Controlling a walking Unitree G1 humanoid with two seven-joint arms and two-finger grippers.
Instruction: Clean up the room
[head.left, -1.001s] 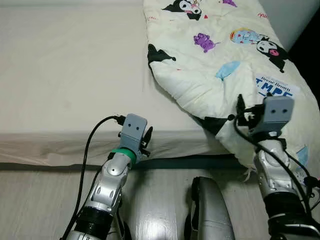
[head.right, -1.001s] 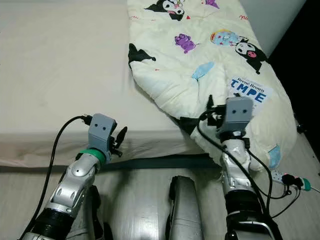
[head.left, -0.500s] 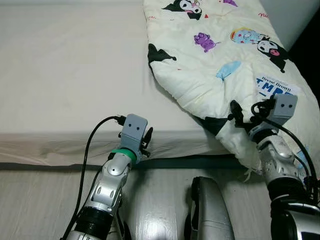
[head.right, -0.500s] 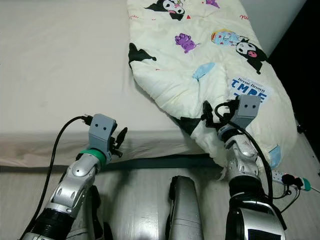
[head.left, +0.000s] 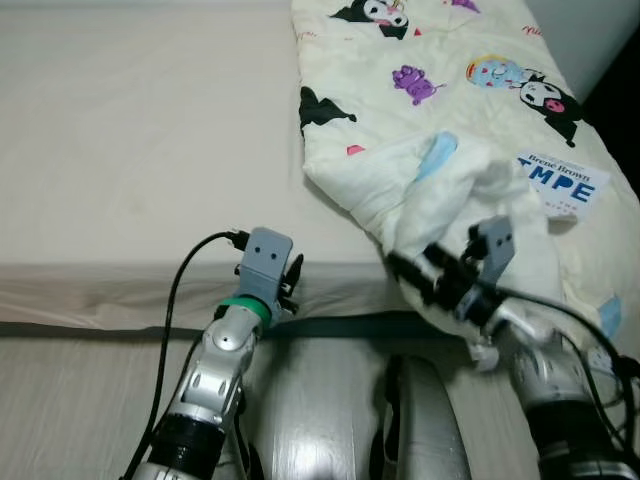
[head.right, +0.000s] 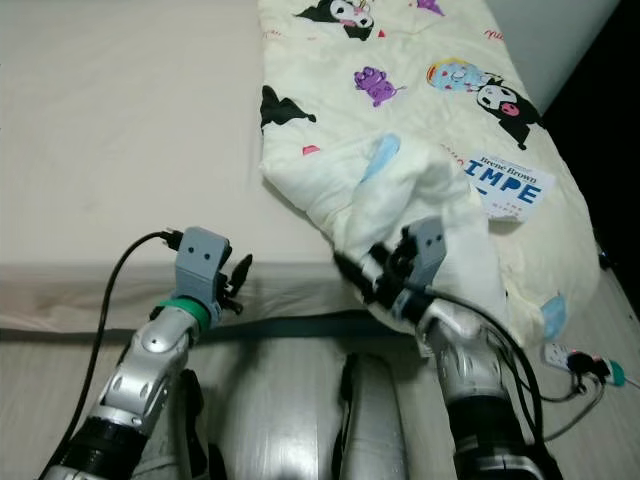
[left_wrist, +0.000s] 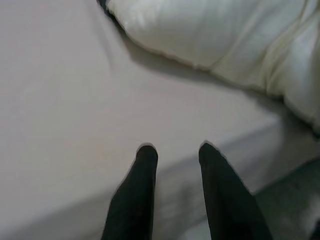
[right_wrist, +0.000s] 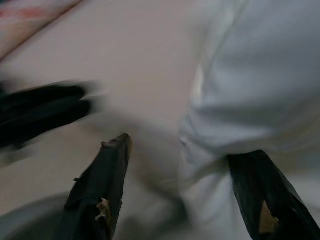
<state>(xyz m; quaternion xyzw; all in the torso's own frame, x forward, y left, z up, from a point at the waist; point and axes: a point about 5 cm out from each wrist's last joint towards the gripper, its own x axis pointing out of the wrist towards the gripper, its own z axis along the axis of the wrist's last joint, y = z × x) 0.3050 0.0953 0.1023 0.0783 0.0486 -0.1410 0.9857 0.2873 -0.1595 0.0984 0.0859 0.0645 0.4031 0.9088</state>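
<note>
right hand (head.left: 415, 278) motion-blurred, perhaps gripping quilt (head.left: 450, 120), cropped at top

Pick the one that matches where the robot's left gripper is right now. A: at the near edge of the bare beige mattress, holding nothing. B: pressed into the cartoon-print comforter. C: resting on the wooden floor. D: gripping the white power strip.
A: the left gripper sits at the near edge of the bare beige mattress, its jaws open and holding nothing, apart from the cream cartoon-print comforter.

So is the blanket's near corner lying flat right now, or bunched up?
Bunched up. The blanket corner rises in a crumpled hump by the right hand, at the bed edge.
</note>
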